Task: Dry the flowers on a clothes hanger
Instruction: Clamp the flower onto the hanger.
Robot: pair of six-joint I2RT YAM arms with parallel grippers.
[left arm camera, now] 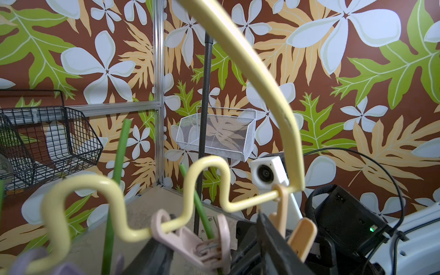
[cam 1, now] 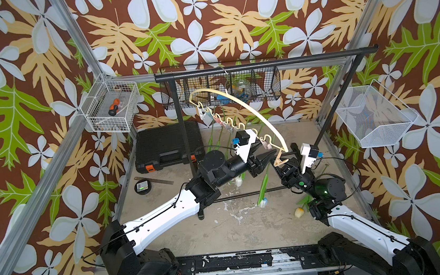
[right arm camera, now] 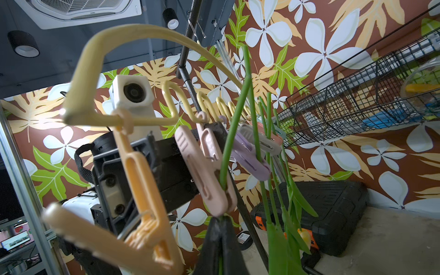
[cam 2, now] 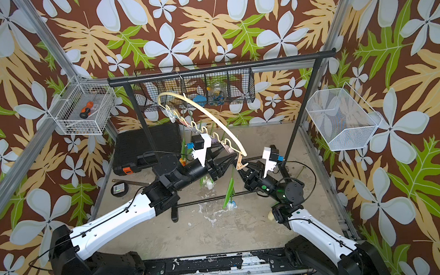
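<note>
The cream clothes hanger (cam 1: 252, 110) (cam 2: 211, 114) hangs tilted from the black rack, pastel pins along its wavy bar. In the right wrist view a pink clothespin (right arm camera: 202, 171) clamps a green flower stem (right arm camera: 234, 133). My right gripper (right arm camera: 221, 221) (cam 1: 278, 167) is shut on that stem just under the pin. The white flower head (cam 1: 262, 202) dangles below. My left gripper (left arm camera: 209, 240) (cam 1: 265, 151) is open, one jaw on each side of the pink clothespin (left arm camera: 188, 240). An orange pin (right arm camera: 142, 190) hangs empty at the hanger's end. More flowers (right arm camera: 269, 133) hang clipped further along. A cream-headed one (cam 1: 299, 212) lies on the table.
The black rack (cam 1: 261, 64) has a post (cam 1: 183, 136) and a foot bar (cam 1: 246, 194) crossing the table. A black tool case (cam 1: 167, 146) lies at the back left, with a ruler (cam 1: 153, 179) beside it. Wire baskets (cam 1: 111, 110) (cam 1: 219, 88) (cam 1: 374, 117) hang on the walls.
</note>
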